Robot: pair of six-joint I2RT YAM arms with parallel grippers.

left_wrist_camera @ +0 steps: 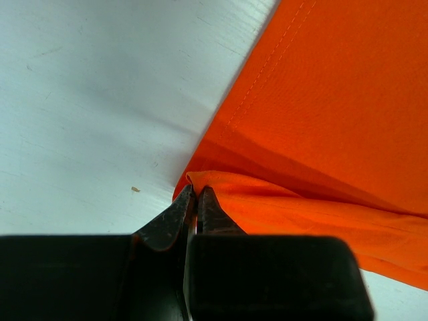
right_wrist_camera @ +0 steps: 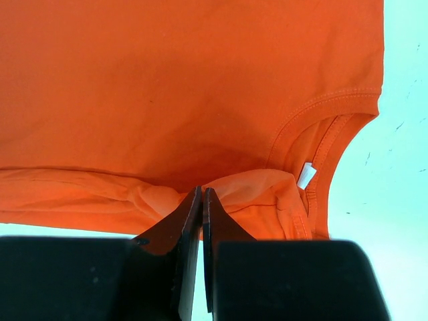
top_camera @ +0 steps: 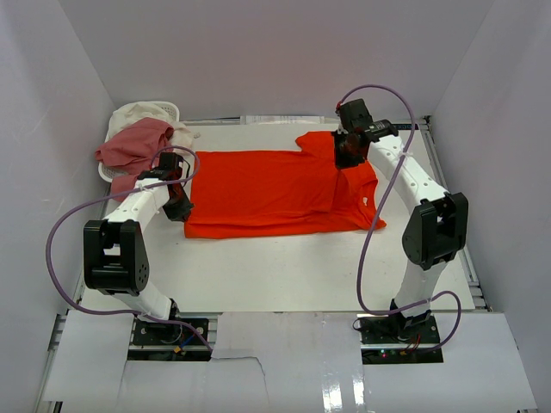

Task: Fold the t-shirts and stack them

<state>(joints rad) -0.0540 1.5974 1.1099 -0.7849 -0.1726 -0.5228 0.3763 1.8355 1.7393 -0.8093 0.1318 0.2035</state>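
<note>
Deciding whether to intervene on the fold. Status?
Left gripper shut on orange-red t-shirt at hem edge. Right gripper shut on bunched fabric by its collar. Shirt spread on table. Pink t-shirt heaped far left, clear of it.

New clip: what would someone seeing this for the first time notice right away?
The bright orange t-shirt lies spread across the middle of the table. The left gripper pinches its left edge and the right gripper pinches a fold by the collar. At the far left corner, a pink t-shirt and a cream t-shirt spill from a white basket.
</note>
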